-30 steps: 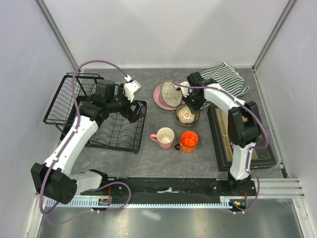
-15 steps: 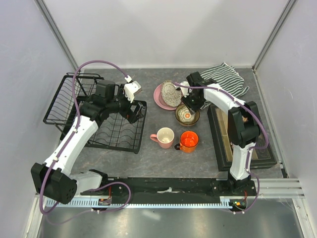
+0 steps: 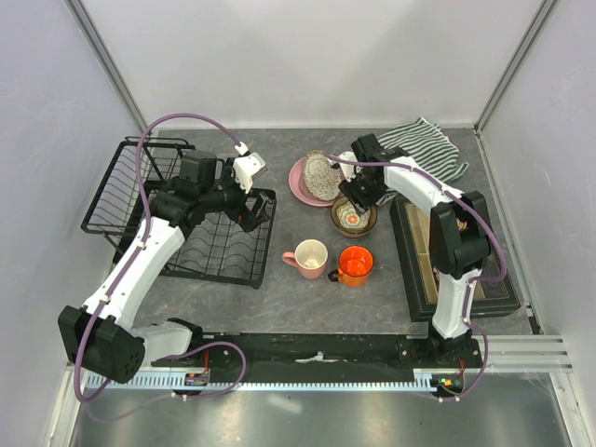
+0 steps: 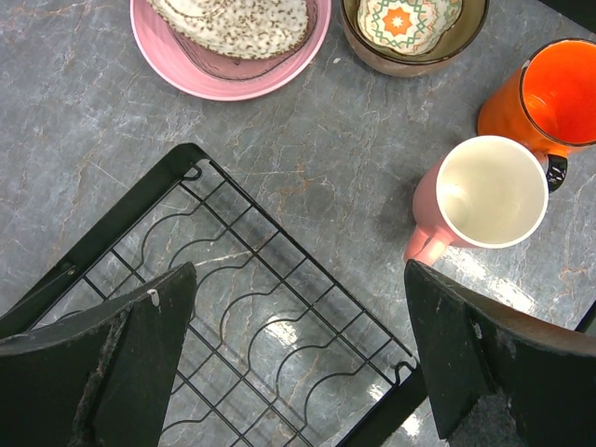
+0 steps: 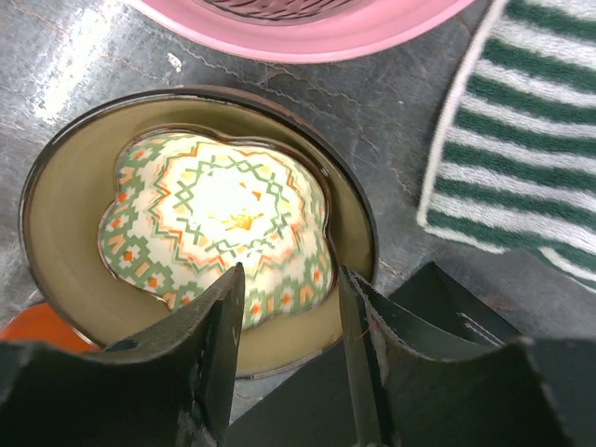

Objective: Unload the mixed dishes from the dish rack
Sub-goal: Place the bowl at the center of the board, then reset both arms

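The black wire dish rack (image 3: 168,200) stands at the left with no dishes in it; its tray wires (image 4: 261,317) lie under my left gripper (image 3: 250,200) (image 4: 298,345), which hangs open over the tray's right end. On the table sit a pink plate (image 3: 300,186) (image 4: 186,65) bearing the patterned oval dish (image 3: 321,172) (image 4: 242,19), a pink mug (image 3: 309,256) (image 4: 489,191) and an orange mug (image 3: 355,264) (image 4: 549,93). The floral bowl (image 3: 351,215) (image 5: 214,223) rests inside the tan-brown bowl (image 3: 365,227) (image 5: 65,242). My right gripper (image 3: 358,194) (image 5: 289,317) is open astride their near rims.
A dark compartmented box (image 3: 447,270) (image 5: 447,298) lies along the right side, next to the tan-brown bowl. A green-striped cloth (image 3: 424,144) (image 5: 521,140) is bunched at the back right. The taller basket section of the rack (image 3: 130,182) stands at the far left.
My right gripper's jaws have spread apart and let go of the floral bowl, which now sits in the tan-brown bowl. The left arm has not moved.
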`<state>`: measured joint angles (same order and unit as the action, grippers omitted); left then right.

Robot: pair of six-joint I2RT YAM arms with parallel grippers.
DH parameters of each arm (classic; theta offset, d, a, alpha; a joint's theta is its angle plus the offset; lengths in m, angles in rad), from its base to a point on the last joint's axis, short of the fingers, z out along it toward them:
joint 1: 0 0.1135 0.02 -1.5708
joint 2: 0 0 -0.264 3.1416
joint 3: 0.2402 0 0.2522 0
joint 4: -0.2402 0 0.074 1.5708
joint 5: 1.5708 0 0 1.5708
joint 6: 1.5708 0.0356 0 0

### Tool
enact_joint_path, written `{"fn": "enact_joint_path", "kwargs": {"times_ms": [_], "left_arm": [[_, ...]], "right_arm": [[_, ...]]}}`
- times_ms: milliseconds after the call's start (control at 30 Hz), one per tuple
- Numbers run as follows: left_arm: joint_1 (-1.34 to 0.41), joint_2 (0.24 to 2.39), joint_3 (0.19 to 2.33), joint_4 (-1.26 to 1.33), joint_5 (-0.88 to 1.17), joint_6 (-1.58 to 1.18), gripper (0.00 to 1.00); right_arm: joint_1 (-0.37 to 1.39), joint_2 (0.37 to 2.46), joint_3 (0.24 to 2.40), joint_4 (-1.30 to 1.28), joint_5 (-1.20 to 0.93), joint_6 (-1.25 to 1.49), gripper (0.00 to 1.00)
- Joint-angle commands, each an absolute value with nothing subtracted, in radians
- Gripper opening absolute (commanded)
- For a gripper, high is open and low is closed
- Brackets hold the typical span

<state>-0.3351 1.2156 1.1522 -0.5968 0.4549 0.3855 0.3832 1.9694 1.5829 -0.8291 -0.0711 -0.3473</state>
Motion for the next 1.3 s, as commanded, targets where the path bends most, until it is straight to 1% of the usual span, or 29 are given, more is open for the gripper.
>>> {"fn": "enact_joint_path", "kwargs": {"times_ms": [0,267,300,367,400,467,567,600,633,667,767,833,1033,1167,1267], "left_arm": [[-0.331,1.213,1.170,-0.589,0.456,0.420,0.99],[-0.330,1.220,1.190,-0.566,0.401,0.384,0.99],[-0.330,1.220,1.189,-0.554,0.390,0.376,0.99],[-0.331,1.212,1.180,-0.506,0.348,0.361,0.99],[-0.330,1.204,1.175,-0.490,0.333,0.353,0.99],[-0.330,1.200,1.170,-0.442,0.287,0.336,0.99],[-0.328,1.200,1.180,-0.394,0.229,0.305,0.99],[-0.328,1.203,1.184,-0.385,0.218,0.299,0.99],[-0.327,1.201,1.192,-0.377,0.201,0.292,0.99],[-0.327,1.201,1.196,-0.352,0.192,0.275,0.99],[-0.322,1.195,1.203,-0.284,0.124,0.229,0.99],[-0.321,1.184,1.204,-0.243,0.016,0.171,0.99],[-0.304,1.190,1.267,-0.206,0.014,0.190,0.99],[-0.299,1.209,1.322,-0.206,0.003,0.199,0.99],[-0.287,1.221,1.361,-0.192,-0.050,0.203,0.99]], "right_arm": [[0.379,1.887,1.637,-0.838,-0.047,-0.350,0.53],[0.380,1.816,1.700,-0.868,-0.058,-0.328,0.57],[0.379,1.798,1.706,-0.868,-0.060,-0.321,0.61],[0.379,1.778,1.724,-0.868,-0.055,-0.314,0.64],[0.382,1.760,1.732,-0.868,-0.052,-0.304,0.68],[0.380,1.741,1.753,-0.862,-0.034,-0.293,0.70],[0.379,1.698,1.770,-0.839,0.015,-0.273,0.78],[0.380,1.686,1.770,-0.828,0.031,-0.267,0.84],[0.380,1.674,1.767,-0.815,0.047,-0.255,0.88],[0.380,1.649,1.763,-0.784,0.078,-0.253,0.98],[0.379,1.605,1.750,-0.720,0.161,-0.233,0.98],[0.377,1.580,1.737,-0.671,0.211,-0.224,0.98],[0.373,1.517,1.643,-0.514,0.389,-0.190,0.98],[0.353,1.477,1.577,-0.414,0.410,-0.155,0.98],[0.324,1.441,1.525,-0.321,0.423,-0.134,0.98]]}}
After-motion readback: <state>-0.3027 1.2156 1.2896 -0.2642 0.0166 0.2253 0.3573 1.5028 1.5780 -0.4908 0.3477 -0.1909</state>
